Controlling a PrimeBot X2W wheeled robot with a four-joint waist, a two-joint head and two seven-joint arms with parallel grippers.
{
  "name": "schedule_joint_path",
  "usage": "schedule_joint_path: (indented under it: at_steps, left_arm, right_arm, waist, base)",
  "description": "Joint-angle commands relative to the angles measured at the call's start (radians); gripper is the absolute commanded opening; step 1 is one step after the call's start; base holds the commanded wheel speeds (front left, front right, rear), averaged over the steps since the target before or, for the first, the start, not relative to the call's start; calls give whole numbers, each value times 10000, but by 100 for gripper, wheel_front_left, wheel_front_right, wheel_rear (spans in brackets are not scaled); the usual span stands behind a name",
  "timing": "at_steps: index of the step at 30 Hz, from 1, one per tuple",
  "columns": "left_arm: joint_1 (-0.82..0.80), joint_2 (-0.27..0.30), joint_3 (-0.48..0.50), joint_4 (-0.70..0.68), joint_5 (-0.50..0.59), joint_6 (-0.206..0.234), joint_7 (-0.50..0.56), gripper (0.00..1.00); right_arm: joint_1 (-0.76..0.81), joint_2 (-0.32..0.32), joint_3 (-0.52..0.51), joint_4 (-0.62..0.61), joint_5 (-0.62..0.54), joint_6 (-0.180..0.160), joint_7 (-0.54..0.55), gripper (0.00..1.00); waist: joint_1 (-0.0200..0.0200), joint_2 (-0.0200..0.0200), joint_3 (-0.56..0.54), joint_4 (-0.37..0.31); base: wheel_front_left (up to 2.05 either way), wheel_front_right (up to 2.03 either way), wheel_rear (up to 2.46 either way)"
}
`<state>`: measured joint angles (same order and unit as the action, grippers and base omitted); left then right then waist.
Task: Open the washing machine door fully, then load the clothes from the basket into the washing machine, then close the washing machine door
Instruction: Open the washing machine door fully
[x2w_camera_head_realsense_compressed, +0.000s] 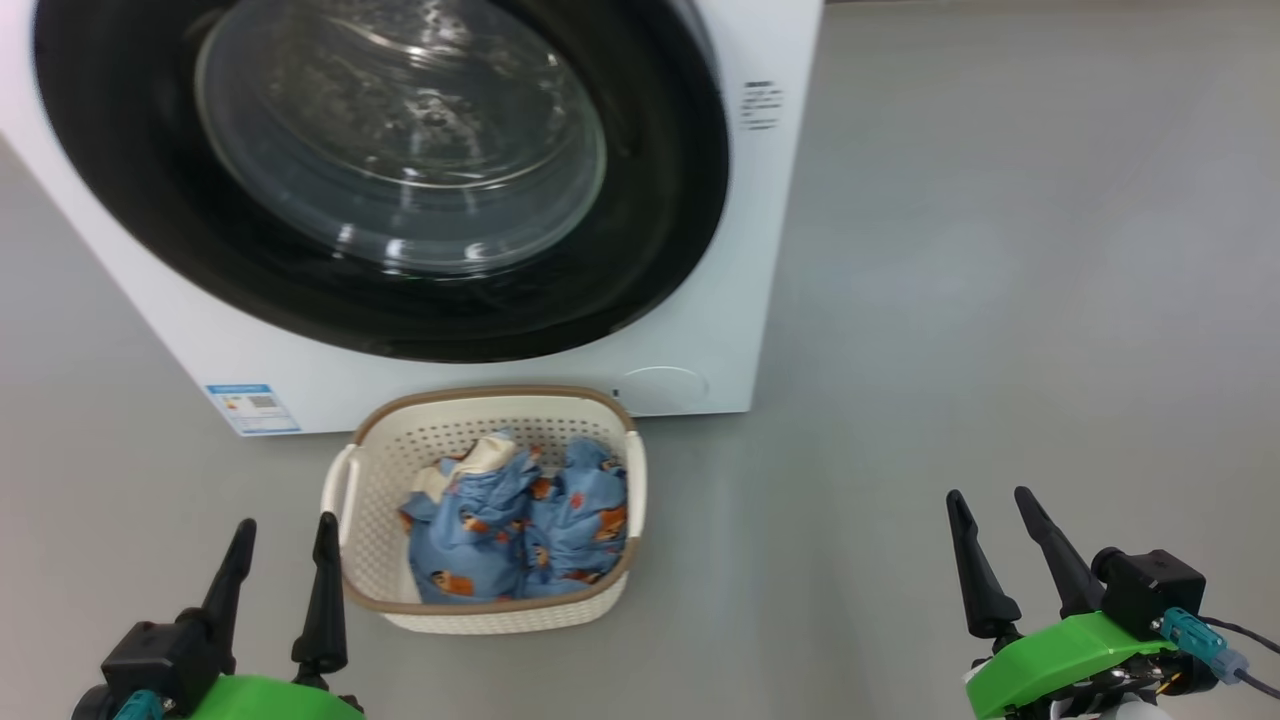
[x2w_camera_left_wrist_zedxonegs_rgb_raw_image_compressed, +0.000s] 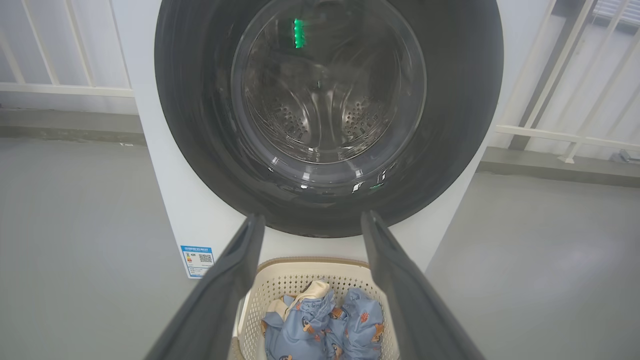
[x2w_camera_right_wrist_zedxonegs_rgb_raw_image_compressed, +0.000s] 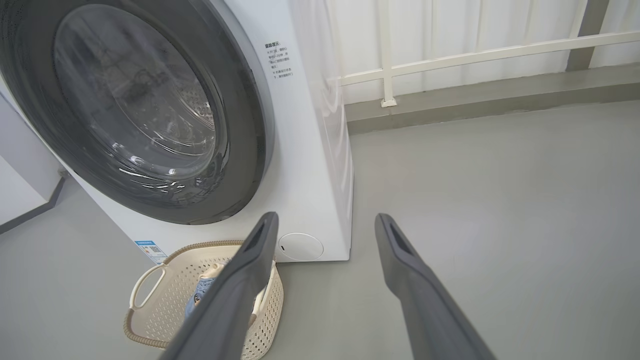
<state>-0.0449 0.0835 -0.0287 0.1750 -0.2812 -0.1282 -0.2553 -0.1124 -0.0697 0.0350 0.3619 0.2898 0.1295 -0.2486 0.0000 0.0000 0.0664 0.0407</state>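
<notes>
The white washing machine (x2w_camera_head_realsense_compressed: 720, 250) stands ahead on the grey floor. Its round door (x2w_camera_head_realsense_compressed: 660, 230), black-rimmed with a glass bowl window, lies flush against the front. In front of it sits the cream basket (x2w_camera_head_realsense_compressed: 385, 470) holding the light-blue clothes (x2w_camera_head_realsense_compressed: 520, 530). My left gripper (x2w_camera_head_realsense_compressed: 285, 535) is open at the lower left, just left of the basket, nothing between its fingers. My right gripper (x2w_camera_head_realsense_compressed: 990, 505) is open at the lower right, well away from the basket. In the left wrist view the door (x2w_camera_left_wrist_zedxonegs_rgb_raw_image_compressed: 200, 115), basket (x2w_camera_left_wrist_zedxonegs_rgb_raw_image_compressed: 280, 280) and clothes (x2w_camera_left_wrist_zedxonegs_rgb_raw_image_compressed: 325, 325) show ahead. The right wrist view has the door (x2w_camera_right_wrist_zedxonegs_rgb_raw_image_compressed: 245, 125) and basket (x2w_camera_right_wrist_zedxonegs_rgb_raw_image_compressed: 155, 310) to its left.
A blue label sticker (x2w_camera_head_realsense_compressed: 252, 408) and a round filter cap (x2w_camera_head_realsense_compressed: 662, 385) mark the washer's lower front. White railings (x2w_camera_right_wrist_zedxonegs_rgb_raw_image_compressed: 450, 55) run along the wall behind the machine. Bare grey floor (x2w_camera_head_realsense_compressed: 1000, 300) spreads to the right of the washer.
</notes>
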Motion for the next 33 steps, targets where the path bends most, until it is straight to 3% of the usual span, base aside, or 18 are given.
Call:
schedule_joint_path:
  at_steps: [1, 10, 25, 26, 27, 28, 29, 31, 32, 33]
  left_arm:
    - [-394, 221, 314, -317, -59, -25, -65, 100]
    - [-382, 302, 228, -343, -108, -25, -65, 100]
    - [-374, 202, 198, -366, -164, -25, -65, 100]
    - [-380, 188, 197, -362, -175, -25, -65, 100]
    - [-384, 173, 196, -357, -184, -25, -65, 100]
    - [-384, 173, 196, -357, -184, -25, -65, 100]
    - [-384, 155, 192, -357, -188, -25, -65, 100]
    - [-393, 115, 175, -357, -192, -25, -65, 100]
    - [-405, 99, 167, -358, -196, -25, -65, 100]
    - [-446, 68, 166, -356, -214, -25, -65, 100]
  right_arm:
    - [-287, -68, 208, -271, -205, 12, -132, 100]
    - [-278, -60, 193, -296, -202, 12, -132, 100]
    - [-513, -25, 357, -286, 66, 12, -132, 100]
    - [-576, -12, 360, -293, 184, 12, -132, 80]
    - [-642, 1, 383, -287, 313, 12, -132, 49]
    - [-642, 1, 383, -287, 313, 12, -132, 49]
    - [-715, 12, 415, -281, 437, 12, -132, 31]
    - [-882, 33, 443, -263, 724, 12, -132, 6]
    - [-980, 45, 443, -252, 911, 12, -132, 0]
    - [-1200, 68, 426, -237, 1297, 12, -132, 0]
  waist:
    - [0, 0, -12, -6]
    - [0, 0, 0, -17]
    - [0, 0, 117, 36]
    - [0, 0, 137, 40]
    - [0, 0, 156, 45]
    - [0, 0, 156, 45]
    - [0, 0, 178, 50]
    - [0, 0, 223, 76]
    - [0, 0, 255, 90]
    - [0, 0, 324, 126]
  base:
    - [104, 104, -207]
    - [64, 64, -129]
    - [4, 4, -7]
    - [0, 0, 0]
    - [0, 0, 0]
    - [0, 0, 0]
    - [0, 0, 0]
    - [0, 0, 0]
    - [0, 0, 0]
    - [0, 0, 0]
